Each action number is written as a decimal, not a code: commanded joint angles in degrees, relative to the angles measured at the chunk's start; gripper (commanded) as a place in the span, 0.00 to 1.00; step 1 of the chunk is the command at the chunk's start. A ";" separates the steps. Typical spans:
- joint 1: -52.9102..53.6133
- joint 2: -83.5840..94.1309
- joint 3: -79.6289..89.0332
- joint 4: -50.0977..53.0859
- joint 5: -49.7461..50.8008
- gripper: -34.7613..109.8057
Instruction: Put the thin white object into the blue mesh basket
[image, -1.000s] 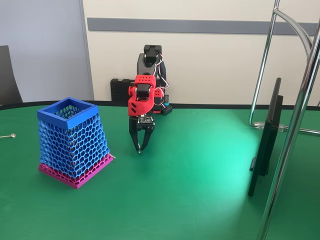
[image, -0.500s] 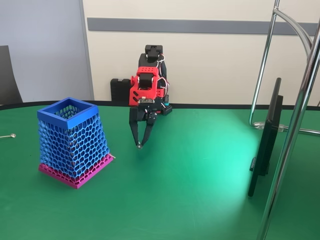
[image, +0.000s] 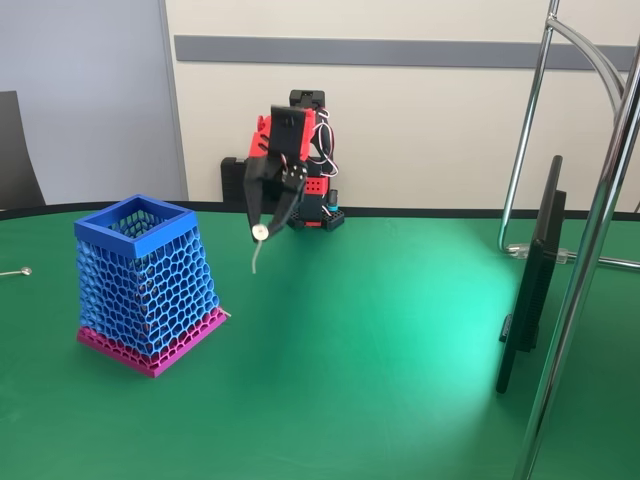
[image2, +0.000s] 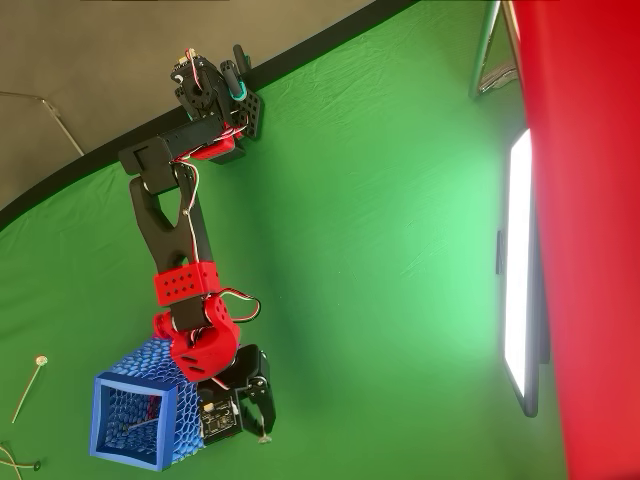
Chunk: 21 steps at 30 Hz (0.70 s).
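At the far left edge of the green tabletop (image: 400, 400) in the fixed view lies a pale straight thin piece with a round tip (image: 17, 271); the overhead view also shows it (image2: 28, 388), with another pale thin piece lying close by it. To its right stands the blue mesh basket (image: 148, 275), upright on its wider pink base, its square blue rim open to the ceiling. In the overhead view the basket (image2: 130, 418) sits just beside the arm's red wrist.

Right of the basket, the red and black arm holds its pincer (image: 261, 228) raised in the air, higher than the basket's rim and near it. The black jaws are closed on the thin white object (image: 257, 250), pinching it at its small round end, so the curved strand hangs down freely, clear of the tabletop. In the overhead view the pincer (image2: 262, 432) is right of the basket; the strand there is too fine to make out with certainty.

Further right a dark flat screen (image: 532, 280) stands edge-on, with chrome stand tubes (image: 585, 260) at the far right.
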 joint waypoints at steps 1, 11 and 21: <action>1.14 3.96 -2.72 -5.98 -2.81 0.29; 5.01 8.70 3.60 -26.37 -14.77 0.29; 6.77 16.44 7.65 -26.37 -11.43 0.29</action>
